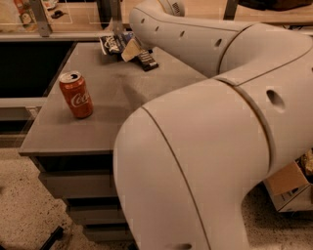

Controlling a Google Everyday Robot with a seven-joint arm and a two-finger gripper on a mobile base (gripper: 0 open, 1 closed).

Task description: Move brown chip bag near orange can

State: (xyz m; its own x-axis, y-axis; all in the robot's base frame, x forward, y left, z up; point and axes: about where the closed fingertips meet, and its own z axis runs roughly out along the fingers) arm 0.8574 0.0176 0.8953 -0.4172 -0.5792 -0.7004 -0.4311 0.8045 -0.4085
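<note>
filling the right and lower part of the view, the white arm [210,146] bent up from 6 o'clock and reached back toward 11 o'clock, its rounded shells hiding the right side of the bench [112,93]. the claw [129,48] sat at the arm's far end, low over the far edge of the bench at about 11 o'clock. only a tan part of it showed beside the arm, and whether it was clenched or released could not be told. the brown chip bag [111,44] lay crumpled right there, on the claw's 9 o'clock side, close against it and partly covered by it. a small dark bar packet [147,60] lay flat just at the claw's 4 o'clock, its far end under the arm. the orange can [76,94] stood upright near the left edge of the bench, at 7 o'clock from the bag and well apart from it, with bare grey surface between them. the bench had a matt grey top over grey drawer fronts [73,183]. below it ran a speckled floor [19,210]. a cardboard box [288,188] sat on the floor at 4 o'clock, partly behind the arm. beyond the far edge of the bench, at 12 o'clock, a pale wooden surface [83,12] with a metal post [39,17] crossed the top of the view.
</note>
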